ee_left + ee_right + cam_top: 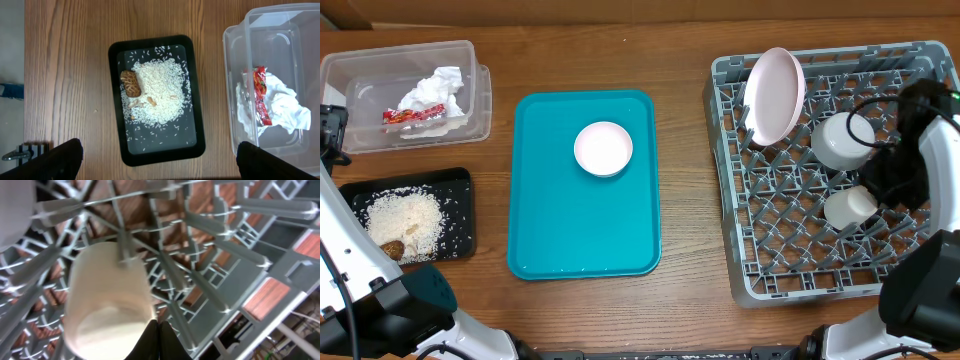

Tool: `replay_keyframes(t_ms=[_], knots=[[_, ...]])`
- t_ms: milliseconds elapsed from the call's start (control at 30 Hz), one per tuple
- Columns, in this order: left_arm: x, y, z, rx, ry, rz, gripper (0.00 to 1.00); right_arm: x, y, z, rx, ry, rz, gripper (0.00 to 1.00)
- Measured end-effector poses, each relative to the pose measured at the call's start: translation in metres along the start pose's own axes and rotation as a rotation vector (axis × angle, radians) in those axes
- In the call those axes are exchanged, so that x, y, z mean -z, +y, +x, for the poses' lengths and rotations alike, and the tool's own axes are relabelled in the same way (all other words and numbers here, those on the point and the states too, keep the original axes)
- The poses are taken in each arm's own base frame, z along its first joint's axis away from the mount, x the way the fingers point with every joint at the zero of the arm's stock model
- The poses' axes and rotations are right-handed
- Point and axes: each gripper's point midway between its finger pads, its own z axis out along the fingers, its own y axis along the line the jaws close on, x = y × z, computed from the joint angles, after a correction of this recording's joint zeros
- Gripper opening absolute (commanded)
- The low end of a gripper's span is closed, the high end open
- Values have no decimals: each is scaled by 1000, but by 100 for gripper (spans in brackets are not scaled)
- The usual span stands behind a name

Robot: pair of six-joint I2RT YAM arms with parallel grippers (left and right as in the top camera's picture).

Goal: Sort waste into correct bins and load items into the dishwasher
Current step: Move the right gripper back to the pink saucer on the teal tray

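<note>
The grey dish rack (pixel 775 250) at the right holds the pink plate (pixel 773 95) on edge, the pale bowl (pixel 842 140) and the white cup (pixel 850 207). The cup lies on its side and shows at the lower left of the right wrist view (pixel 107 300). My right gripper (pixel 886 185) (pixel 157 330) is shut, its tips right at the cup's rim. The smaller dish (pixel 603 148) sits on the teal tray (pixel 550 220). The clear tub (pixel 470 60) (pixel 235 50) holds the napkin (pixel 285 105) and wrapper (pixel 261 95). The black tray (pixel 117 100) holds rice (pixel 160 92) and a brown lump (pixel 131 82). My left gripper (pixel 160 155) is open above them.
The rack's upright pegs (pixel 210 235) crowd round my right gripper. Bare wooden table (pixel 680 60) lies between the teal tray and the rack. My left arm's base (pixel 410 310) stands at the front left, beside the black tray (pixel 460 180).
</note>
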Motion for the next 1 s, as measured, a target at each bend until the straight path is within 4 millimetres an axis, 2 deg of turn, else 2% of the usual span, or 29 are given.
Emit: replay_keyframes(t_ms=[167,267,333,367,400,467,500,600,667,733,800,867,900,967,1000], knots=[[0,0,0,0,0,0,100,7,-1,3,-7,-17,-9,4],[0,0,0,0,0,0,100,26,4,9,4,-70,-67,4],[0,0,0,0,0,0,100,48,15,16,30,-121,-152,16],[0,0,0,0,0,0,100,67,26,19,57,-170,-234,27],[0,0,0,0,0,0,100,84,40,24,92,-209,-321,47],[0,0,0,0,0,0,100,124,70,35,178,-296,-513,76],[0,0,0,0,0,0,100,149,88,47,242,-339,-626,97],[0,0,0,0,0,0,100,199,126,79,402,-419,-848,100],[0,0,0,0,0,0,100,234,158,109,539,-480,-989,100],[0,0,0,0,0,0,100,255,193,151,686,-501,-1088,100],[0,0,0,0,0,0,100,260,221,188,797,-499,-1132,100],[0,0,0,0,1,0,100,249,258,230,908,-485,-1132,100],[0,0,0,0,1,0,100,244,267,240,930,-482,-1124,100],[0,0,0,0,0,0,100,216,305,272,1028,-491,-1079,100],[0,0,0,0,1,0,100,203,317,283,1061,-492,-1051,100]])
